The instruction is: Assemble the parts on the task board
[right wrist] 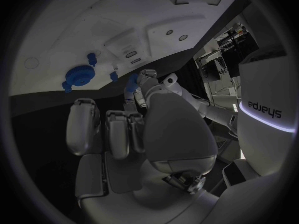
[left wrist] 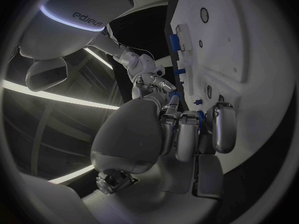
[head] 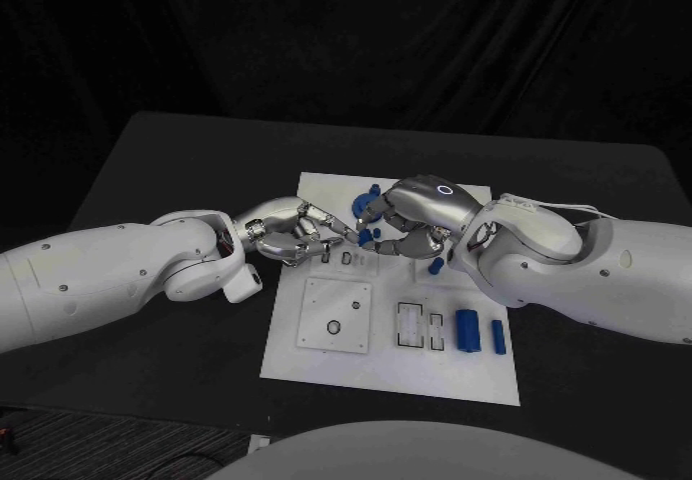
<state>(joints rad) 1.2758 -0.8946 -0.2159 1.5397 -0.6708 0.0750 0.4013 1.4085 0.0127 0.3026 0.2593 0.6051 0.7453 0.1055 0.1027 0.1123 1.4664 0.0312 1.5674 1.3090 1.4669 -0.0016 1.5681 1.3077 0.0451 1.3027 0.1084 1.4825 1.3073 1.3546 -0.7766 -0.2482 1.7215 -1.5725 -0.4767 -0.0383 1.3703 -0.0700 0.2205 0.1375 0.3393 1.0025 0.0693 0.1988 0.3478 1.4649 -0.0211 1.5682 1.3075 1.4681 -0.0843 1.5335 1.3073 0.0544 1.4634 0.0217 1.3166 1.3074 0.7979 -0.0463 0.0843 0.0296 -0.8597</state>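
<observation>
Nearest edge of the task board [head: 433, 375]: white rectangular plate, long axis running away from the robot, lying flat on the black counter [head: 159, 180]. Two blue parts [head: 469, 330] rest loose on the board's near end, both cylinder-like, lying side by side with long axes pointing away from the robot; the thicker one sits beside two empty rectangular slots [head: 420, 325]. A square raised panel [head: 335, 314] with small holes lies to the other side of those slots.

Further up the board both hands meet. Left hand [head: 296, 236]: fingers [left wrist: 224, 127] curled together, tips in the air above the board just beside a small blue part [left wrist: 198, 102]; whether it holds anything I cannot tell. Right hand [head: 418, 210]: fingers [right wrist: 84, 124] curled in, a small blue piece [head: 366, 236] showing at its fingertips, apparently pinched. A round blue gear-like part [right wrist: 79, 76] sits on the board just beyond the right fingers.

Black backdrop behind the counter.
</observation>
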